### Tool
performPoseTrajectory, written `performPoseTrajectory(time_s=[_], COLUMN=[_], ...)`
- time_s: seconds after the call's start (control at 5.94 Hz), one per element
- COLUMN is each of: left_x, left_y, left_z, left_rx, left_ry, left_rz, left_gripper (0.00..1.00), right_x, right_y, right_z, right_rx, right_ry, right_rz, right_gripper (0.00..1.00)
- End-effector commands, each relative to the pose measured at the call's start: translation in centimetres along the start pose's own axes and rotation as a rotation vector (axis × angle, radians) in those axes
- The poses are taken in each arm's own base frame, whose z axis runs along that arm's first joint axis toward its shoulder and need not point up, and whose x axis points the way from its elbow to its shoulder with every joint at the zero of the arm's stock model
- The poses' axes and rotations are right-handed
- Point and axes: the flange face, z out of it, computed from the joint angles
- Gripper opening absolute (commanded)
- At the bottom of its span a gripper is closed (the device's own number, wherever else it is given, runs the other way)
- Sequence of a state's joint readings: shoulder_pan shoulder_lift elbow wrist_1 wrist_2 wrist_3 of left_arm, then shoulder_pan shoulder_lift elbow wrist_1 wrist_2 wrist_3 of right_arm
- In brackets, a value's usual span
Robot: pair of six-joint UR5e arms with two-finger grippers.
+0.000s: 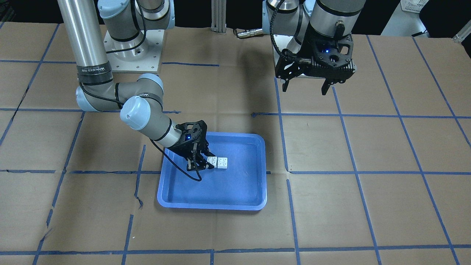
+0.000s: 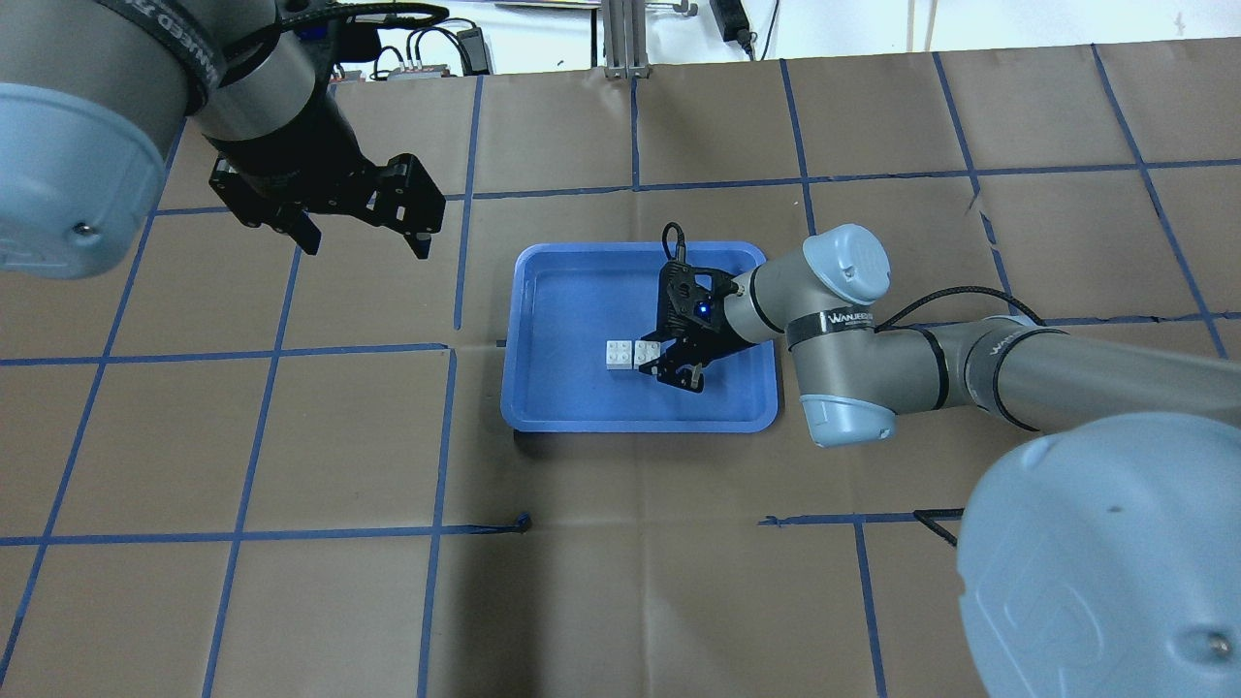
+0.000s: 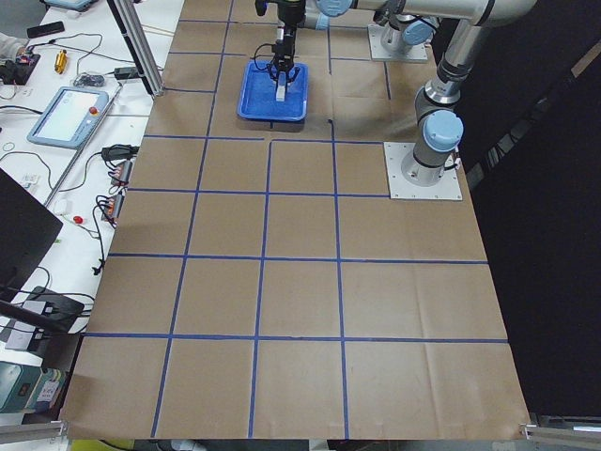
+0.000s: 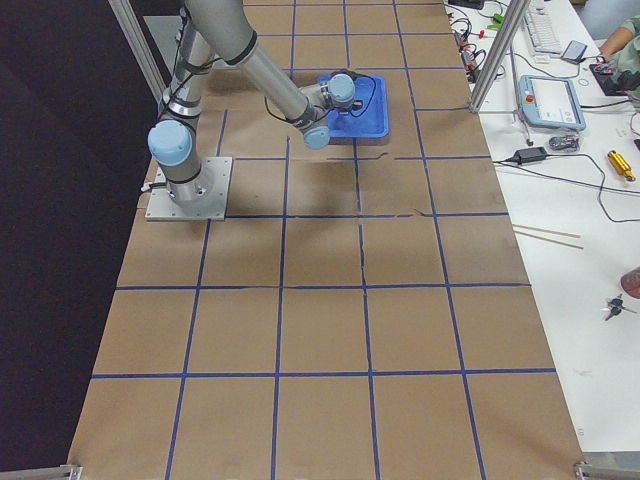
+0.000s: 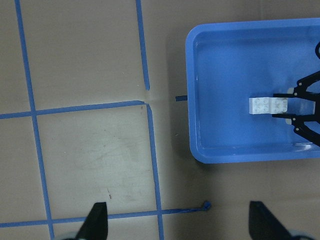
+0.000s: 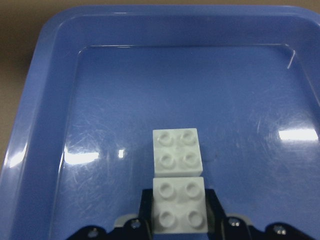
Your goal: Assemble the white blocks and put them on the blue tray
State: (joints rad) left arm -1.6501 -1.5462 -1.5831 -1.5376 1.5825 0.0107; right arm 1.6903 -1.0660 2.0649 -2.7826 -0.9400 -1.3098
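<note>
Tray (image 1: 211,206): you had it flat on the counter (image 1: 368,147), about midway between the two arm bases.
Blocks (image 2: 630,355): both lay on the tray floor, roughly mid-tray. They were studs up, side by side and touching, not stacked. I couldn't tell whether they were locked together.
Near block (image 6: 179,205): this was the one closest to the right wrist camera. It sat between the right fingers, with its four studs visible.
Far block (image 6: 176,152): it was butted against the near block's far face, in line with it and clear of the fingers.
Right gripper (image 1: 208,162): you had it reaching into the tray from the robot's right side, low and tilted. Its jaws were closed on the near block, with a pad against each of two opposite sides.
Left gripper (image 1: 304,90): you had it parked high over the counter, pointing down, well apart from the tray. Its jaws were spread wide with nothing between them.
Left wrist view: you'd have seen the tray at upper right, with both blocks and the right fingers in it.
</note>
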Motion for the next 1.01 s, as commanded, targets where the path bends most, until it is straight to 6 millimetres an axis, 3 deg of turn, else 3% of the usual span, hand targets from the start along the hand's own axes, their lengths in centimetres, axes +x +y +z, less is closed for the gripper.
performPoseTrajectory(time_s=[0.0,0.17,0.5,0.67,0.84], left_x=[0.03,0.03,0.02,-0.04,-0.06], left_y=[-0.05,-0.05,-0.06,-0.08,-0.08], left_z=[-0.05,-0.05,-0.07,-0.07,-0.07], left_rx=[0.005,0.005,0.007,0.007,0.007], left_ry=[0.001,0.001,-0.001,0.001,-0.001], left_rz=[0.0,0.0,0.0,-0.001,-0.001], left_gripper=[0.99,0.99,0.99,0.99,0.99], right_x=[-0.06,-0.13,-0.07,-0.05,0.17], right_y=[-0.02,0.0,-0.09,-0.16,-0.37], right_z=[0.12,0.15,0.1,0.03,-0.3], right_rx=[0.001,0.002,0.007,0.008,0.001], right_ry=[-0.003,-0.005,-0.004,-0.002,0.008], right_rz=[0.003,0.004,0.007,0.005,0.009], right_gripper=[0.35,0.39,0.84,0.99,1.0])
